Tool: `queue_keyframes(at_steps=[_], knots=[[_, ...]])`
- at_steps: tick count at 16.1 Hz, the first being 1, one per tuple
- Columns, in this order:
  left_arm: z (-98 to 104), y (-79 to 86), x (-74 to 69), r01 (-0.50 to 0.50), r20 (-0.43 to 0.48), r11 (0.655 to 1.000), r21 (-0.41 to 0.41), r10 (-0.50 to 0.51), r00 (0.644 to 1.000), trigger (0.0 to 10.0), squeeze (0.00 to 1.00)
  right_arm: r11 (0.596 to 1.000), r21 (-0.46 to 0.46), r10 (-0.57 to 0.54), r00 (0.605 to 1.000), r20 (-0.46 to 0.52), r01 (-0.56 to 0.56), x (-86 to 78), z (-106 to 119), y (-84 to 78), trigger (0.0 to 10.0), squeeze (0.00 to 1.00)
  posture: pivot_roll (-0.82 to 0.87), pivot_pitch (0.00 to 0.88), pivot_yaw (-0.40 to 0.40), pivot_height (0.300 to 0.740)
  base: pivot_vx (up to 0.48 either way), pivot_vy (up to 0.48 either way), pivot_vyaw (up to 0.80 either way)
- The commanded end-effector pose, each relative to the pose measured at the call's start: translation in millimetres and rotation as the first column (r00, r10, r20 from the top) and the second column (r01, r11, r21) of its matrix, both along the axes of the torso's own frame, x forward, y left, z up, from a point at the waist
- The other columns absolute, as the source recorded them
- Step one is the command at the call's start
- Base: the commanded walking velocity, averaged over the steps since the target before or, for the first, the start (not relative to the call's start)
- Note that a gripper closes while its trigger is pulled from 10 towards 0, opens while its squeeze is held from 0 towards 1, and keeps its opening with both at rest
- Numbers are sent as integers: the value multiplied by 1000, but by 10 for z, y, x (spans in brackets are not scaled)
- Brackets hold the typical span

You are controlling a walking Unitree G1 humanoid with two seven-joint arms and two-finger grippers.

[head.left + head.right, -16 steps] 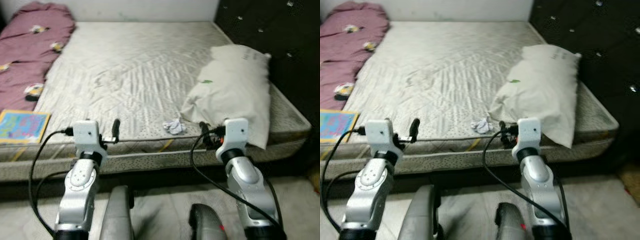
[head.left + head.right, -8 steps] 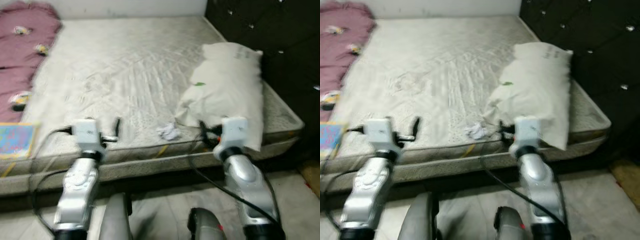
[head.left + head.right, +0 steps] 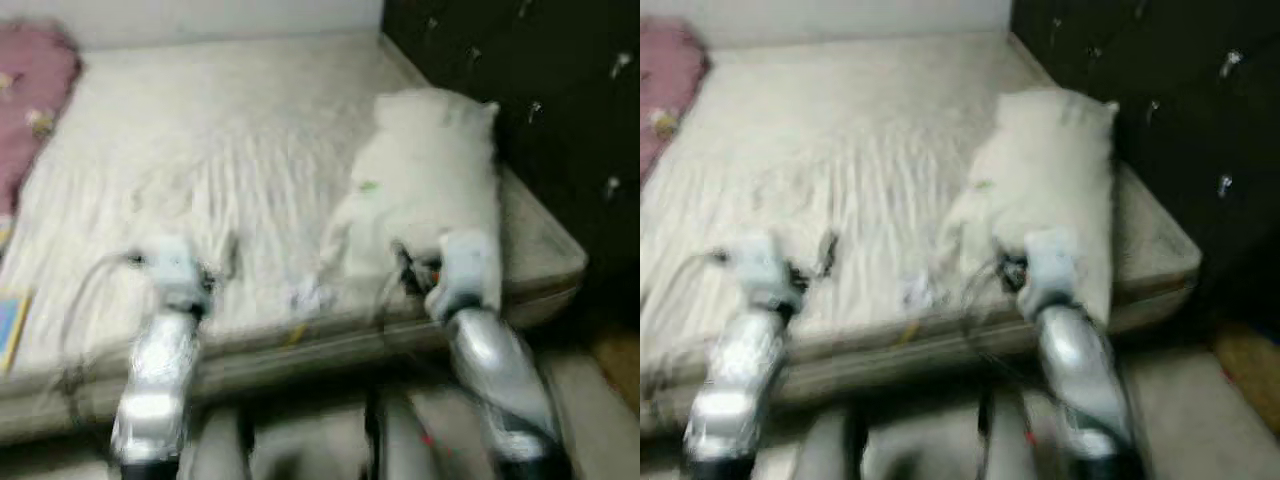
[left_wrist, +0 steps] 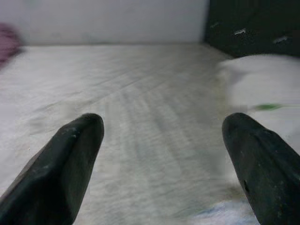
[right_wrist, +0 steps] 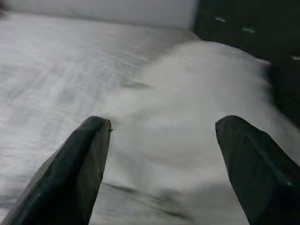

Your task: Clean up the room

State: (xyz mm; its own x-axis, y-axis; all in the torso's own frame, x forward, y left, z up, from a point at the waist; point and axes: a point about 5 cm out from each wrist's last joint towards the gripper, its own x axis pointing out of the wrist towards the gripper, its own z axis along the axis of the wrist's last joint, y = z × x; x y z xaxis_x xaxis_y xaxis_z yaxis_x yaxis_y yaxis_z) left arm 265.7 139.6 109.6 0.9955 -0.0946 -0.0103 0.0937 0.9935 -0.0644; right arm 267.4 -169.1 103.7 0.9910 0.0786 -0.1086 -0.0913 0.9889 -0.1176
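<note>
The robot's head has swung toward its right, so the whole scene has slid across and gone blurry. The pink blanket (image 3: 35, 75) has shrunk to a sliver at the far left edge, and more of the dark headboard (image 3: 520, 90) now shows. The white pillow (image 3: 430, 190) now lies straight ahead of the right pincer (image 5: 161, 154), nearer than before.

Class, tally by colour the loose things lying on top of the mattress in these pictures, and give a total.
White: 2, the big white pillow and the small crumpled white scrap near the bed's front edge.
Pink: 1, the pink blanket.
Blue: 1, the blue-covered flat book.
Total: 4.
</note>
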Motion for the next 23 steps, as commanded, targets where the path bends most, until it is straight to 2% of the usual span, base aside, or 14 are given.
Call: queue_keyframes(at_steps=[1, 11, 18, 23], knots=[[7, 126, -7, -33, -1, 999, 23, 33, 999, 10000, 0, 999, 18, 39, 999, 34, -40, 39, 77, 115, 10000, 0, -22, 0, -3, 610, 251, 0, 0], [-46, 179, -37, -86, -46, 996, 35, 88, 995, 10000, 0, 996, 9, 84, 996, 0, -84, 83, 1, 180, 10000, 0, 9, 0, -11, 610, 0, 0, 786], [-55, 157, -45, -71, -62, 997, 22, 73, 995, 10000, 0, 997, 42, 69, 997, -17, -68, 63, -36, 160, 10000, 0, 2, 0, -7, 610, 0, 0, 0], [-57, 147, -63, -71, -63, 997, 20, 72, 995, 10000, 0, 997, 41, 69, 997, -24, -68, 57, -48, 151, 10000, 0, 4, 0, -14, 610, 0, 295, 0]])
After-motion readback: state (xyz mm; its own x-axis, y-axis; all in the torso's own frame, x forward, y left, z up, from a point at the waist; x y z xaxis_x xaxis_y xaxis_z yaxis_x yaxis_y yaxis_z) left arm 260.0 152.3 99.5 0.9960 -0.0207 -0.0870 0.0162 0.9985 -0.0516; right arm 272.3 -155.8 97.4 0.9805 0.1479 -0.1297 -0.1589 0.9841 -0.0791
